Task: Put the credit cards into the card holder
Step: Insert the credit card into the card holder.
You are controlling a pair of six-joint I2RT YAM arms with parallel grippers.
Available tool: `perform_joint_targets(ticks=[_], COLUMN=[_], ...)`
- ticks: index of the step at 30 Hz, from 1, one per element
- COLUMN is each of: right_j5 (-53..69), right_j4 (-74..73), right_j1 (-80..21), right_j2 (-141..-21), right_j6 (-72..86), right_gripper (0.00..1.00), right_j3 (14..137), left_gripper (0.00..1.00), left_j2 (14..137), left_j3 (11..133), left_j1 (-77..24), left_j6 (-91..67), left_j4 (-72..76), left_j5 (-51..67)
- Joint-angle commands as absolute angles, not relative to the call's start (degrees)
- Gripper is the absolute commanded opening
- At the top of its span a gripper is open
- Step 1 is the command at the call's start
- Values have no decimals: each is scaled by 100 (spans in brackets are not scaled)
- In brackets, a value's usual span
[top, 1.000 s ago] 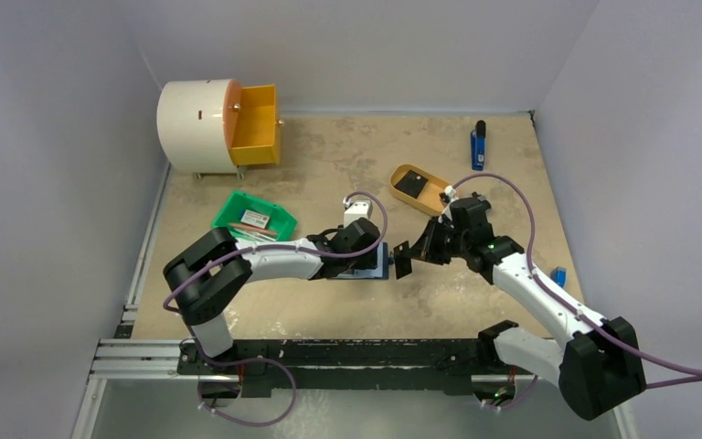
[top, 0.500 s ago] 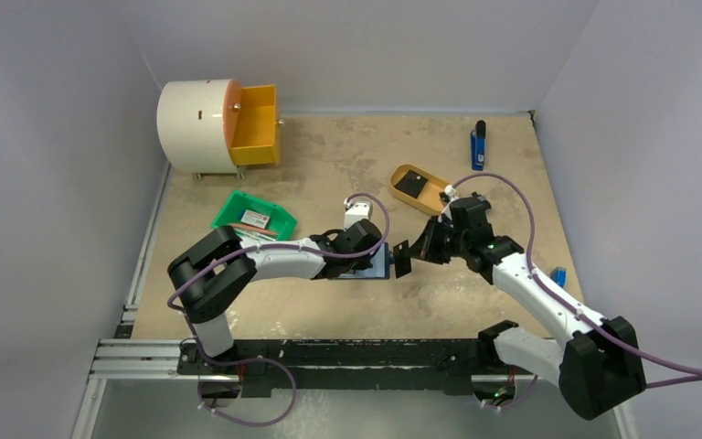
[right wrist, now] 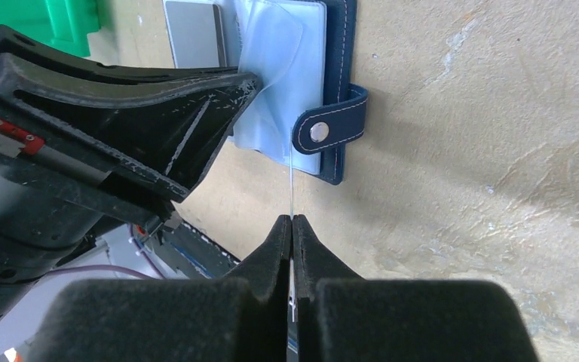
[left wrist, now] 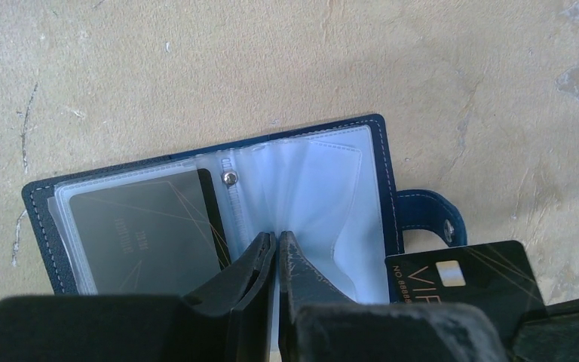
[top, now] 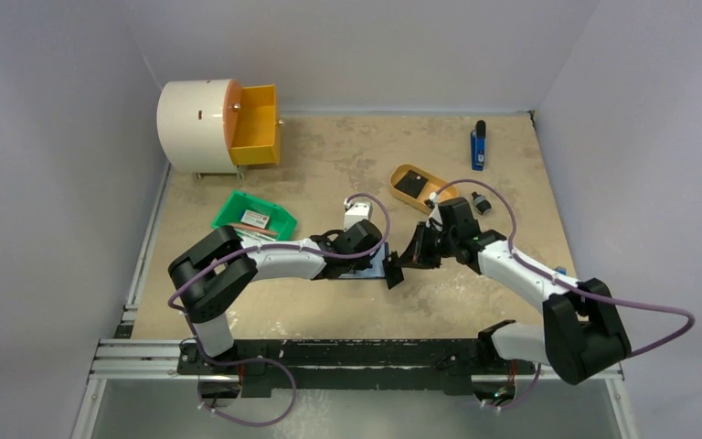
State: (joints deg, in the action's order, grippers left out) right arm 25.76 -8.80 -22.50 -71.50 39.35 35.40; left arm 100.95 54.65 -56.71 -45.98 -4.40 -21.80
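On the counter (left wrist: 196,68) the card holder (left wrist: 377,151) lies open, one card (left wrist: 147,230) already in its left pocket. My left gripper (left wrist: 277,237) pinches a clear sleeve (left wrist: 324,188). My right gripper (right wrist: 292,222) is clenched on a black card (left wrist: 467,279) beside the snap tab (left wrist: 430,219), not yet inserted.

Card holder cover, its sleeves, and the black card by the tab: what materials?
Cover: navy leather or faux leather, matte, pale stitching along the edge. Sleeves: clear soft plastic, glossy, wrinkled. Card: rigid black plastic, probably, with gold lines and a chip.
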Motion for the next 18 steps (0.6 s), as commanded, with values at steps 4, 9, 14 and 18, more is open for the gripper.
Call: perform_joint_targets(ticks=[4, 9, 14, 18], right_j5=[3041, 3138, 3187, 3289], right_j4=[-384, -297, -208, -101], right_j1=[-2277, -2298, -2329, -2400], right_j2=[-7476, -7778, -7955, -7962], right_j6=[3846, 3800, 3747, 3750], right_gripper=[0, 0, 0, 0], right_j3=[3602, 3695, 3761, 3796], left_gripper=[4, 4, 4, 5], left_j2=[9967, 9934, 9860, 9747], left_j3=[5461, 5464, 5474, 5474], left_j1=[-5685, -5687, -5688, -5688], left_j6=[-4677, -4703, -4722, -4728], left_j4=[-430, -422, -430, -461], left_j5=[-2354, -2348, -2312, -2295])
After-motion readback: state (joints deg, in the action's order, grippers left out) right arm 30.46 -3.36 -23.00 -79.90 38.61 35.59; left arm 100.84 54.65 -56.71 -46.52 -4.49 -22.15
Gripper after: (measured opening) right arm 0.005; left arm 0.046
